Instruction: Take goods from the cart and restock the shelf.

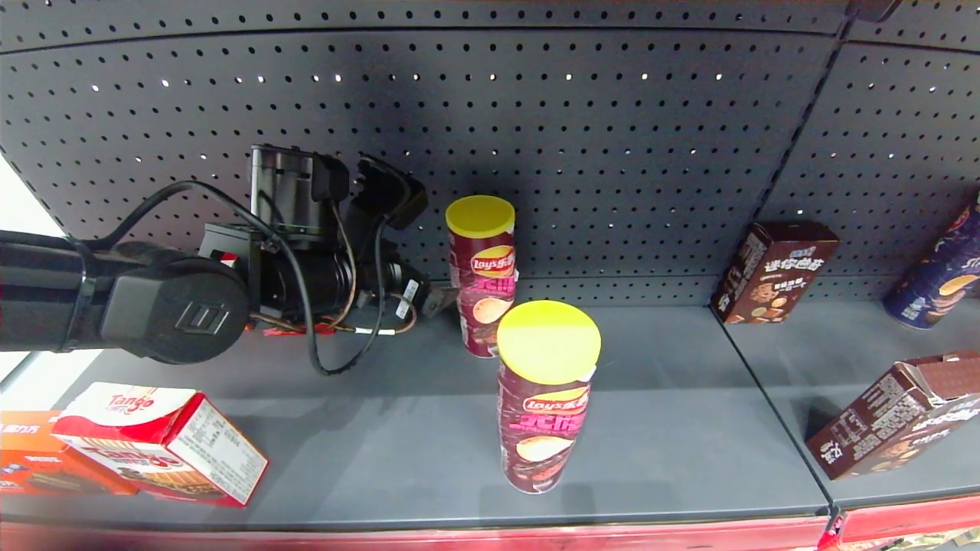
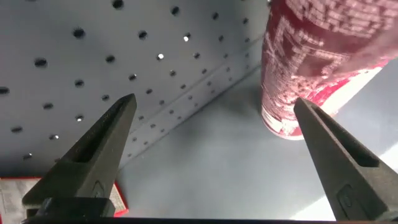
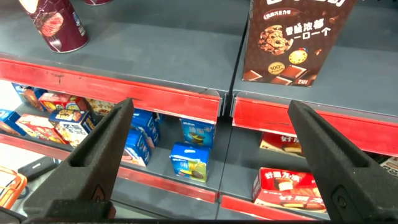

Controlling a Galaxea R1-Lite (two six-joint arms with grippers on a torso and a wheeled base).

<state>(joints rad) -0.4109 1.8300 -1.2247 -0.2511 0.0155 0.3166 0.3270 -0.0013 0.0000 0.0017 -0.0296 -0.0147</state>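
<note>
Maroon with a yellow lid, the back can (image 1: 482,279) stands upright on the shelf (image 1: 674,398) near the pegboard (image 1: 612,153), behind the front can (image 1: 545,398). The left gripper (image 1: 438,300) is beside it, fingers (image 2: 99,149) spread and holding nothing. If the step is letting go, the arm should draw back level and away from both cans, brushing neither; the right gripper (image 3: 208,109) is released too, facing the shelf's red edge.
</note>
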